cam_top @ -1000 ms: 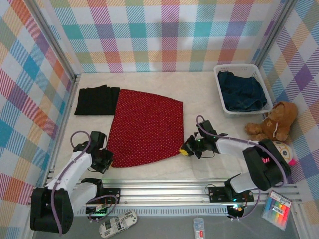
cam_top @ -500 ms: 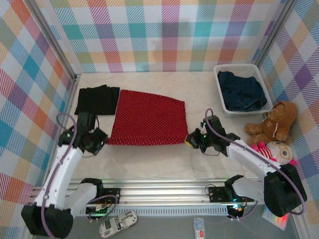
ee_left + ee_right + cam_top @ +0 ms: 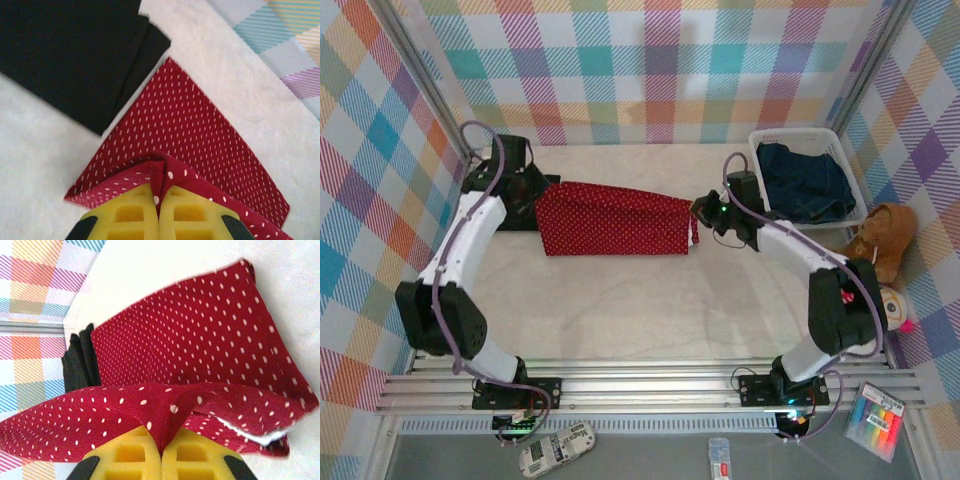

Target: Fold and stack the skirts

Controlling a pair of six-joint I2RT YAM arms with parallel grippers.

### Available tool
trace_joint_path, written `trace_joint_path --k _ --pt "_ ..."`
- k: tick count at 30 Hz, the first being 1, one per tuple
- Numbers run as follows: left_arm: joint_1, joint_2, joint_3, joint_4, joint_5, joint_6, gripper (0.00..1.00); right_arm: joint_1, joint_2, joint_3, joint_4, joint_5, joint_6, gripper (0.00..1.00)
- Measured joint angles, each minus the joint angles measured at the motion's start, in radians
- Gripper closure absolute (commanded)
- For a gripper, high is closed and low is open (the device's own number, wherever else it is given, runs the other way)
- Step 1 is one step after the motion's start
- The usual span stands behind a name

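Between the two pairs of fingers, the red skirt (image 3: 615, 218) with tiny white dots stretches as a doubled band across the far half of the bench (image 3: 650, 300). The left fingers (image 3: 525, 188) are shut tight on one corner of its upper layer. In the left wrist view the yellow pads meet with a ridge of red cloth pinched in their seam, and the lower layer lies flat on the bench just ahead of them. The right fingers (image 3: 705, 210) are likewise closed on the opposite corner. In the right wrist view the dotted cloth bunches up into their grip, with the rest of the skirt spread out beyond the tips and a white inner edge showing at the side.

The black skirt (image 3: 508, 215) lies folded just beyond the left fingers, on their outer side, close beside the red skirt's end. From the right fingers it shows at the skirt's far end.

On the outer side of the right fingers, close by, stands the white basket (image 3: 795, 135) with the denim skirts (image 3: 805, 185) crumpled inside. A brown teddy bear (image 3: 880, 245) sits just next to the basket, nearer the arm bases.
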Motion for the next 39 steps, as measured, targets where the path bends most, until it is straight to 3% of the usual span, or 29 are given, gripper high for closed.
trace_joint_path --k 10,19,22,23,24,26,27,29,32,35,36,39 --pt "0.000 0.307 0.240 -0.008 -0.008 0.054 1.00 -0.049 0.207 0.109 0.061 -0.027 0.001 1.00" --pt "0.000 0.412 0.327 -0.035 -0.005 0.054 1.00 -0.068 0.298 0.156 0.068 -0.053 0.006 1.00" --pt "0.000 0.453 0.373 -0.037 -0.002 0.054 1.00 -0.071 0.330 0.186 0.067 -0.057 0.012 0.92" --pt "0.000 0.470 0.391 -0.037 0.001 0.054 0.95 -0.072 0.344 0.200 0.066 -0.058 0.014 0.85" --pt "0.000 0.492 0.414 -0.038 0.007 0.056 0.80 -0.076 0.364 0.220 0.062 -0.062 0.017 0.77" --pt "0.002 0.546 0.474 -0.045 0.021 0.061 0.29 -0.088 0.403 0.262 0.053 -0.068 0.014 0.63" --pt "0.004 0.585 0.525 -0.058 0.029 0.061 0.13 -0.096 0.422 0.282 0.048 -0.076 0.005 0.58" --pt "0.009 0.651 0.619 -0.090 0.048 0.062 0.00 -0.111 0.438 0.305 0.036 -0.087 -0.017 0.46" --pt "0.011 0.691 0.671 -0.121 0.083 0.062 0.00 -0.125 0.430 0.307 0.016 -0.091 -0.058 0.25" --pt "0.008 0.673 0.630 -0.127 0.137 0.061 0.00 -0.126 0.393 0.270 0.001 -0.096 -0.092 0.14" --pt "0.003 0.654 0.587 -0.118 0.160 0.061 0.00 -0.122 0.377 0.255 -0.008 -0.103 -0.102 0.02" --pt "-0.011 0.610 0.480 -0.105 0.231 0.061 0.00 -0.103 0.349 0.238 -0.029 -0.132 -0.143 0.01"
